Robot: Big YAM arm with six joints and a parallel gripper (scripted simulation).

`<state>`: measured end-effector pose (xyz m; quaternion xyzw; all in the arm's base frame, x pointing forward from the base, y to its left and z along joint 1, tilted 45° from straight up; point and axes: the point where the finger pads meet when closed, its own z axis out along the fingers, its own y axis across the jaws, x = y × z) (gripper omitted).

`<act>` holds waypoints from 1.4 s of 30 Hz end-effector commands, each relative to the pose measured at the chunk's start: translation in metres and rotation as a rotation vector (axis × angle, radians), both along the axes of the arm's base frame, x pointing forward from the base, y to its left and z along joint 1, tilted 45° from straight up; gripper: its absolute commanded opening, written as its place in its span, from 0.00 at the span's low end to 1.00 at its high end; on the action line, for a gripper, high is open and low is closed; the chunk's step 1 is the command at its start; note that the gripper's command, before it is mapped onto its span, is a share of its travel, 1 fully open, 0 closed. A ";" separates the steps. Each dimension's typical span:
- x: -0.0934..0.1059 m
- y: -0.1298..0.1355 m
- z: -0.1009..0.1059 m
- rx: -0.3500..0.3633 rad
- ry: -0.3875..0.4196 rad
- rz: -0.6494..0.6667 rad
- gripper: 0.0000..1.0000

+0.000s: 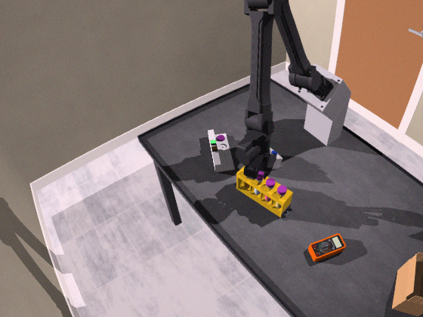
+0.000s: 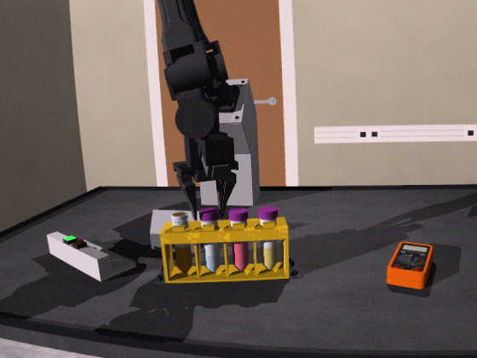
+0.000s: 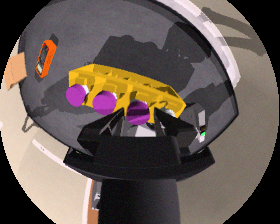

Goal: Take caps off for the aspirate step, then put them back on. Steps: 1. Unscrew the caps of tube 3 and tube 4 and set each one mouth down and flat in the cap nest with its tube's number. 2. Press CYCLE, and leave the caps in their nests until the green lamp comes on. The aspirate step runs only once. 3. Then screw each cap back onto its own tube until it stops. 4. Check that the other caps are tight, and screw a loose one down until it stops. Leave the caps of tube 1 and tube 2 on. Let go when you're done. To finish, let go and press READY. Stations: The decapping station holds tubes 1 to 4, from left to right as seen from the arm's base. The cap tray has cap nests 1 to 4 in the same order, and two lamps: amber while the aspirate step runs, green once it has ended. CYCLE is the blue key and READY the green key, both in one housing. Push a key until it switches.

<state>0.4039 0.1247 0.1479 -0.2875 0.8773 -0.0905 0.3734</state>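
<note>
In the yellow decapping station (image 1: 287, 205) (image 2: 226, 235) (image 3: 92, 70), tube 4 (image 2: 183, 259) holds brown liquid and its mouth is bare. The purple cap of tube 3 (image 2: 209, 214) (image 3: 138, 113) sits on its tube of pale blue liquid. The caps of tube 2 (image 1: 270, 183) (image 2: 238, 215) (image 3: 105, 103) and tube 1 (image 1: 282, 189) (image 2: 267, 212) (image 3: 76, 95) are on. My gripper (image 2: 209, 216) (image 3: 139, 110) is open, fingers either side of tube 3's cap. One purple cap (image 1: 220, 138) lies on the cap tray (image 1: 224, 163) (image 2: 77, 255). The green lamp (image 1: 213, 142) (image 2: 69, 239) is lit.
The key housing (image 1: 277, 162) (image 2: 159, 222) stands behind the station, towards the base. Its blue key (image 1: 274, 152) shows; the green key is hidden. An orange multimeter (image 1: 327, 247) (image 2: 410, 265) (image 3: 46, 59) and a cardboard box (image 1: 406, 281) (image 3: 15, 71) lie farther off.
</note>
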 end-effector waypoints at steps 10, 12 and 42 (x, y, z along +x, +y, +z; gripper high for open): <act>0.003 0.004 0.008 -0.030 -0.021 0.044 0.00; 0.003 0.004 0.008 -0.030 -0.021 0.044 0.00; 0.003 0.007 0.005 0.452 0.020 -0.422 0.00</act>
